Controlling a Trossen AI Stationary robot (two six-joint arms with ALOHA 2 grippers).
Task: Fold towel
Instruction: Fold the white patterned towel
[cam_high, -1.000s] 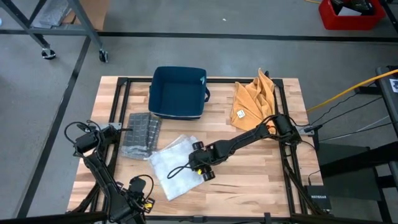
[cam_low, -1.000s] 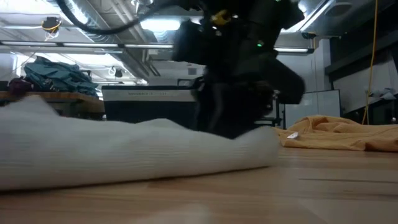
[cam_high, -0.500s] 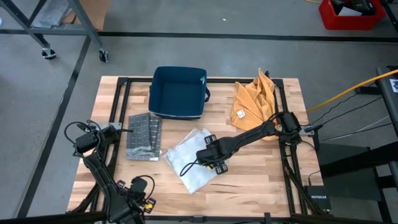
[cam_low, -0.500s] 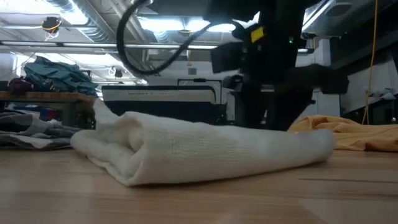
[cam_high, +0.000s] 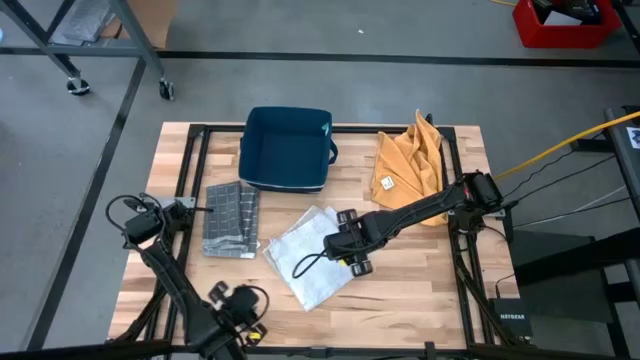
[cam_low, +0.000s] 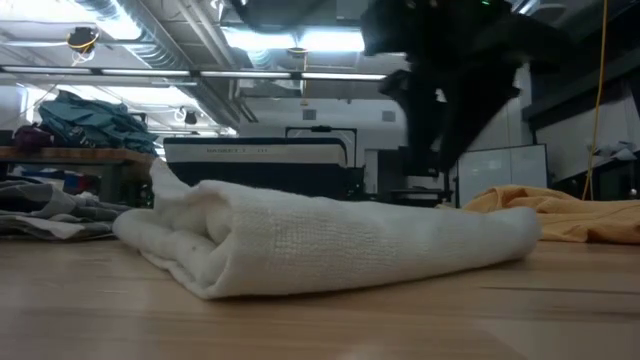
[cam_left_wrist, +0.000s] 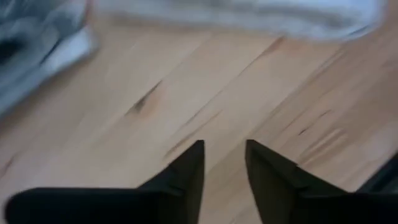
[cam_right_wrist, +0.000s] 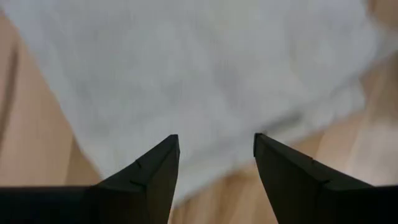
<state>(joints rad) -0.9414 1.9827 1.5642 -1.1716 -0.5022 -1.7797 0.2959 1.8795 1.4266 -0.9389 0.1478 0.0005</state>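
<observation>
Showing no legible txt: towel (cam_high: 310, 262).

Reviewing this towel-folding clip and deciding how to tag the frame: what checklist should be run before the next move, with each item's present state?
1. White towel lies folded on the wooden table: ok.
2. Right gripper open above the towel, holding nothing: ok.
3. Left gripper open over bare wood at the near table edge, off the towel: ok.
4. Folded edges square: cannot tell; the outline looks uneven from above.
5. Grey checked cloth lies apart from the towel: ok.
6. Blue bin and orange cloth sit clear at the far side: ok.
</observation>
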